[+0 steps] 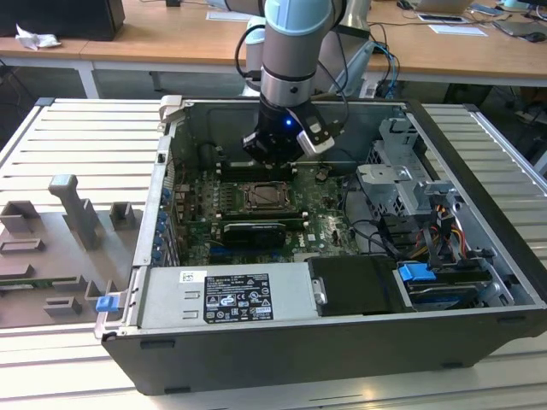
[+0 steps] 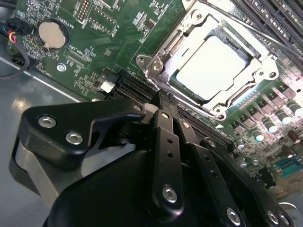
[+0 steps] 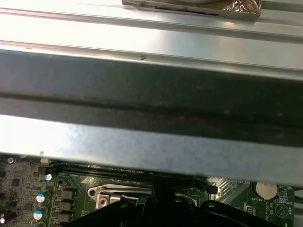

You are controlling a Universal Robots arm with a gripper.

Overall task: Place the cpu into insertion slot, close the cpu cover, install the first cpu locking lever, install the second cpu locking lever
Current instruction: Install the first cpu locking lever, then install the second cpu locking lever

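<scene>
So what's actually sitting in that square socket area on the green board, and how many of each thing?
cpu: 1
cpu cover, closed around it: 1
insertion slot: 1
gripper beside it: 1
Total: 4

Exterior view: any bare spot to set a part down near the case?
The ribbed metal table is bare behind and in front of the grey fixtures beside the computer case, and again past the case's other side. Inside, the green board is crowded; the end effector hangs over the insertion slot.
</scene>
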